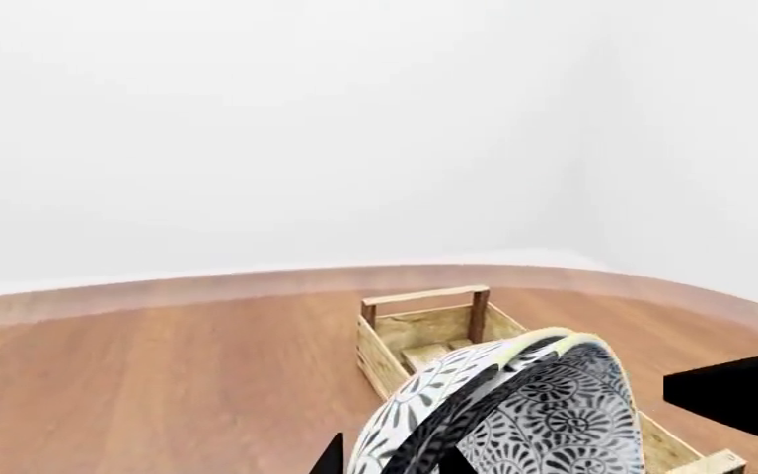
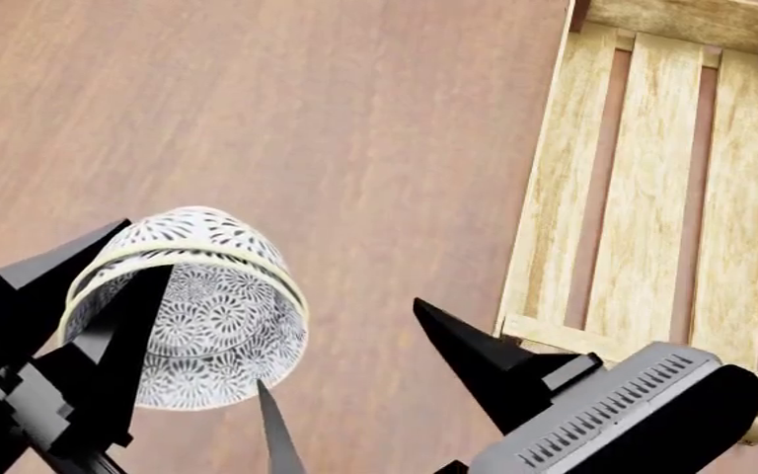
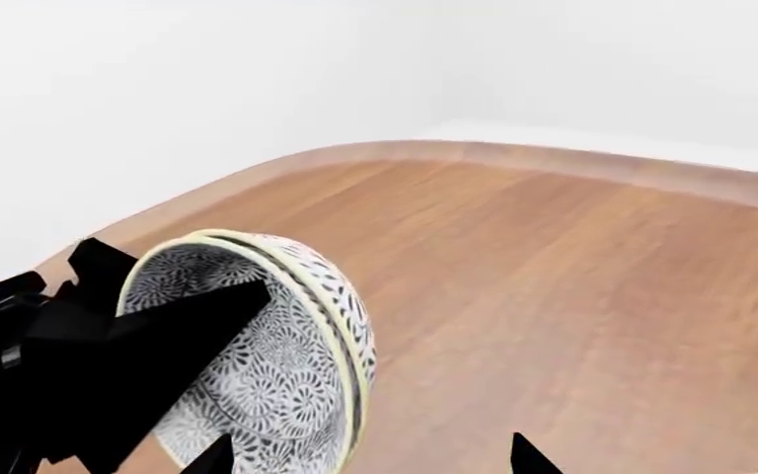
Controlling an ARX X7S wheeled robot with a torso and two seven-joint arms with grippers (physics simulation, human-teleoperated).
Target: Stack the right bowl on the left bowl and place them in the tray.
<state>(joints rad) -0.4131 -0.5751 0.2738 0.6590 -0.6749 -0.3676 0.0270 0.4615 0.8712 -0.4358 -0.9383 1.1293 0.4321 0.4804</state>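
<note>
My left claw (image 2: 83, 326) pinches the rim of the two nested patterned bowls (image 2: 201, 316), tipped on their side above the wooden worktop (image 2: 327, 128). My right claw (image 2: 352, 385) hangs spread beside them. The slatted tray (image 2: 537, 227) sits apart, to the right.

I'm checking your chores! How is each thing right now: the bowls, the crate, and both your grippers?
Bowls: nested together, tilted, held off the table.
Tray: empty, upright on the table.
Left gripper: shut on the bowls' rim.
Right gripper: open, holding nothing.
</note>
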